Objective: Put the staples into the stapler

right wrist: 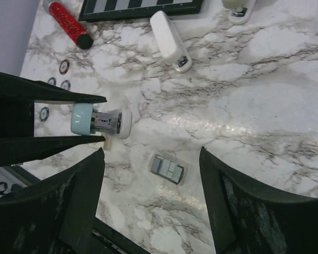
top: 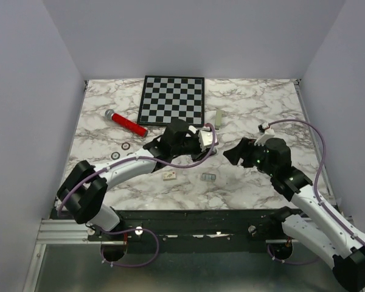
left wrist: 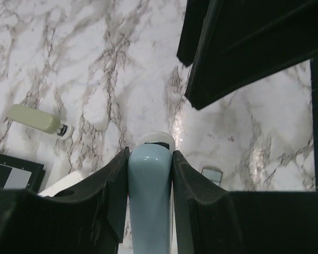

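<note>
Top cam sits high behind the arm bases, looking down over the whole desk (top: 261,109). Left wrist cam is jammed in close, peering down past the left fingers (left wrist: 108,185). Right wrist cam hangs back a bit, looking down between the right fingers (right wrist: 79,206). All three catch the staples (top: 208,176) (left wrist: 213,174) (right wrist: 168,169); both wrist cams get the blue stapler (left wrist: 149,206) (right wrist: 85,119).
</note>
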Controlling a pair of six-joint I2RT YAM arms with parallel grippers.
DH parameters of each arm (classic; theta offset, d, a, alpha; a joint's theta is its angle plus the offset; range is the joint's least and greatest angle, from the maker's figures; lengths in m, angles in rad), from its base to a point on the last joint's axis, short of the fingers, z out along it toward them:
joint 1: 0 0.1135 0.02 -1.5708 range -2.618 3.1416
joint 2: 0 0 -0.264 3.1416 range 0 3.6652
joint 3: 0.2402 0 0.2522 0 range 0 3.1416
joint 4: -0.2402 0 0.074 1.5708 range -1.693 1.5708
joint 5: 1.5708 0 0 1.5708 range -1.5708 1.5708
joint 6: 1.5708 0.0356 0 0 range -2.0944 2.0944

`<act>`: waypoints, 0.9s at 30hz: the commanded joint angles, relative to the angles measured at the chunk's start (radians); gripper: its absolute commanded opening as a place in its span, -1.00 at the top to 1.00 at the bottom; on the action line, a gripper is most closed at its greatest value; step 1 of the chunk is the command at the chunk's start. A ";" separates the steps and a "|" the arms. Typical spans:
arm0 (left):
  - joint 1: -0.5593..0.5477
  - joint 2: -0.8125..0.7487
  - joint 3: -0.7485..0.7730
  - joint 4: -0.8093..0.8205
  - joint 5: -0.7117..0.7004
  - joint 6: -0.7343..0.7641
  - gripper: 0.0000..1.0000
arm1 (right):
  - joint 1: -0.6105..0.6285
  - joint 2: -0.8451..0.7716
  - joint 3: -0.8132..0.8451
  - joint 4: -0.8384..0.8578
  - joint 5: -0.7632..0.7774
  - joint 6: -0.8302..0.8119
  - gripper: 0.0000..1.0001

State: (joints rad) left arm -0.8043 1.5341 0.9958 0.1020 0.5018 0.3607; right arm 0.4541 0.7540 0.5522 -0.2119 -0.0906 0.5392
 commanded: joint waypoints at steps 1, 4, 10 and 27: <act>0.002 -0.095 -0.111 0.376 0.046 -0.279 1.00 | -0.003 0.059 0.049 0.115 -0.135 0.041 -0.53; 0.001 -0.126 -0.144 0.436 0.041 -0.335 1.00 | -0.003 0.096 0.075 0.138 -0.164 0.054 -0.47; -0.001 -0.172 -0.166 0.433 0.026 -0.330 1.00 | -0.003 0.180 0.103 0.166 -0.201 0.096 -0.34; -0.030 -0.192 -0.157 0.516 0.018 -0.328 1.00 | -0.003 0.257 0.086 0.270 -0.294 0.243 0.06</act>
State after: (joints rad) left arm -0.8074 1.3769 0.8150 0.4644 0.4969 0.0437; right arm 0.4561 0.9947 0.6369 -0.0082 -0.3271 0.7166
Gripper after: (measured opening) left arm 0.413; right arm 0.460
